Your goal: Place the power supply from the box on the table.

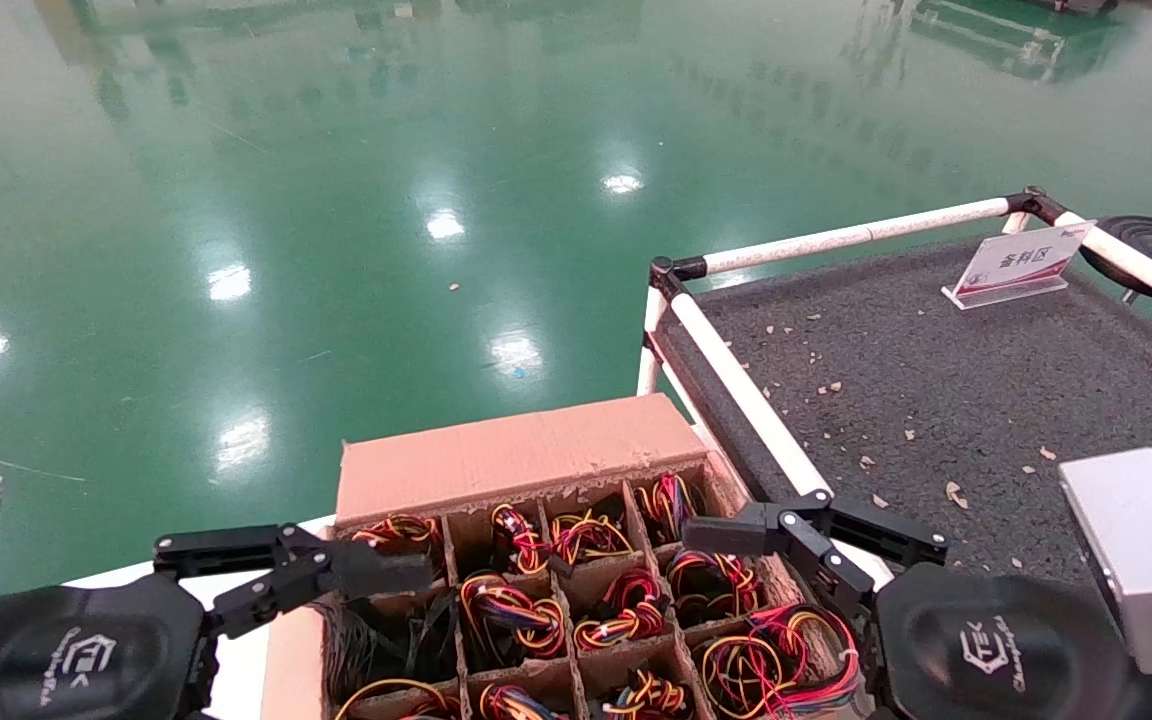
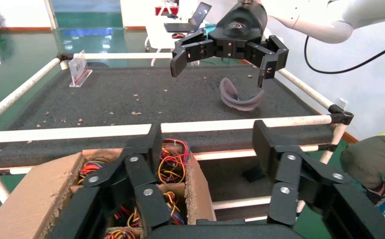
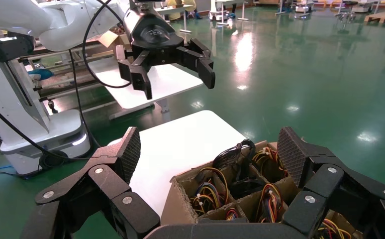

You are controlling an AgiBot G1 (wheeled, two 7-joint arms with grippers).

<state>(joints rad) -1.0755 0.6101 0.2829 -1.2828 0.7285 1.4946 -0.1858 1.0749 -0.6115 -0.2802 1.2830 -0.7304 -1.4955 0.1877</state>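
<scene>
The box (image 1: 516, 450) stands low in the middle of the head view, its grid cells stuffed with red, yellow and black wire bundles (image 1: 511, 610). Only those wires show of each power supply; the grey bodies are hidden down in the cells. My left gripper (image 1: 296, 558) hovers open over the box's left cells, holding nothing. In its wrist view the left gripper (image 2: 205, 142) straddles the box (image 2: 36, 194) wall. My right gripper (image 1: 806, 530) is open over the box's right edge, next to the table (image 1: 936, 380). The right gripper (image 3: 211, 152) is empty above the cells (image 3: 240, 184).
A small sign (image 1: 1016, 265) and cardboard crumbs lie on the matting. A white rail (image 1: 746, 400) runs between box and table. A curved grey strip (image 2: 238, 94) lies on the table. A white surface (image 3: 180, 144) borders the box. A crouching person (image 2: 374, 154) is nearby.
</scene>
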